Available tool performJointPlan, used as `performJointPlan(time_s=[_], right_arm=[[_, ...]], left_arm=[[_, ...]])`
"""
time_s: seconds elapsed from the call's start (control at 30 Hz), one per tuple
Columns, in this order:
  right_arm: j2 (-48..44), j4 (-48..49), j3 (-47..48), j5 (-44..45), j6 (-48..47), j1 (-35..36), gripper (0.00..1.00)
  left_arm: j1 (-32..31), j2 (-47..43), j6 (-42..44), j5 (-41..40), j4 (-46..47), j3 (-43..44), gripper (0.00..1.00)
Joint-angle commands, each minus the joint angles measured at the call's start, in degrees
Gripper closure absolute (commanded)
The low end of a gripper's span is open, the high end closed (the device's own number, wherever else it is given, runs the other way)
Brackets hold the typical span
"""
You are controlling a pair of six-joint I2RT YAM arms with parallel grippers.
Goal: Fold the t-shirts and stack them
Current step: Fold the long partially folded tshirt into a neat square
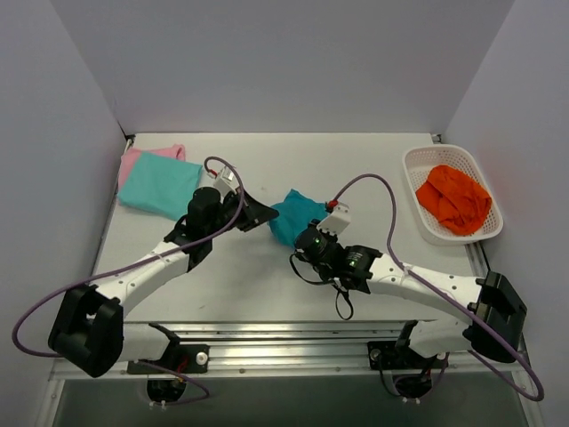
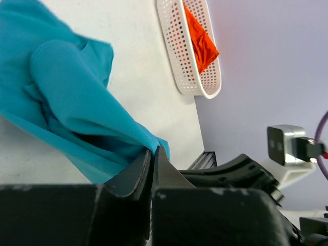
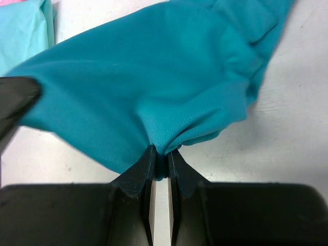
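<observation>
Top view: deep teal t-shirt (image 1: 295,216) is bunched mid-worktop (image 1: 356,160), held between left fingers (image 1: 258,213) and right fingers (image 1: 309,240). Aqua-mint t-shirt (image 1: 160,184) lies folded at back left, on top of the pink t-shirt (image 1: 133,160). That looks like two stacked and teal in hand. White lattice basket (image 1: 418,165) sits at the right edge, well apart. It holds one crumpled orange cloth (image 1: 453,200) and nothing else I can see.

Left wrist: fingers (image 2: 136,174) are pressed together on a thin edge of the teal cloth, and the rest drapes away to the left over the worktop. Grip is right at the tips and looks marginal to me. The basket is in the background with orange cloth heaped inside.

Right wrist: fingers (image 3: 138,171) are pinching a gathered fold of teal. There are several layers in the bite, so it's not a clean hem. Aqua-mint is visible top left.

My read on the step: draw the hands apart to open the shirt flat before folding. Go slow and keep tension even so the shallow left grip doesn't slip. Can't tell which part of the shirt either hand has, so re-grip at the corners if it stays bunched. Then place it squarely on the aqua-mint.
</observation>
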Motion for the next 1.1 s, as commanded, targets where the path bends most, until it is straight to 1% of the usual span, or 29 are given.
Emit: performJointPlan(time_s=[0.0,0.2,0.37,0.53,0.83,0.87,0.9,0.93,0.97,1.0,1.03,1.07], right_arm=[[-1.57,-7.94,2.35,6.32,3.82,0.76,1.0],[-1.22,-10.76,4.2,8.34,4.79,0.49,1.0],[0.44,-11.56,7.45,8.7,3.3,-1.09,1.0],[3.25,-11.21,10.35,7.13,0.41,-3.1,1.0],[10.2,-6.2,14.31,0.62,-6.0,-11.71,1.0],[11.16,-4.63,14.66,-0.69,-6.8,-12.59,1.0],[13.61,-3.83,15.62,-1.49,-7.5,-15.21,1.0],[15.29,-2.78,16.41,-2.28,-8.12,-16.89,1.0],[17.56,-1.29,17.55,-5.24,-9.43,-18.82,1.0],[23.07,-1.19,21.83,-6.14,-9.97,-22.58,1.0],[26.17,-1.1,24.91,-6.41,-10.23,-24.54,0.99],[30.03,-0.23,28.86,-7.37,-13.11,-26.47,0.95]], left_arm=[[-0.17,-4.17,2.13,-2.28,-7.34,3.08,0.95],[-0.08,-4.44,2.21,-2.02,-8.58,4.84,0.94],[0.44,-0.4,2.21,0.0,-7.53,7.47,0.93],[1.32,3.11,1.95,0.97,-6.3,9.58,0.93],[5.8,10.93,1.07,4.13,-3.22,14.06,0.93],[6.24,12.07,1.16,4.22,-2.96,14.85,0.92],[6.77,15.22,1.33,4.13,-2.87,15.9,0.89],[8.16,17.6,1.6,4.57,-3.04,19.57,0.88],[8.87,20.32,2.21,5.18,-3.13,22.21,0.86],[9.66,27.48,2.56,6.06,-3.39,25.63,0.85],[11.59,32.08,2.91,9.11,-3.31,34.72,0.79],[12.48,36.82,3.0,12.01,-2.26,40.38,0.74]])
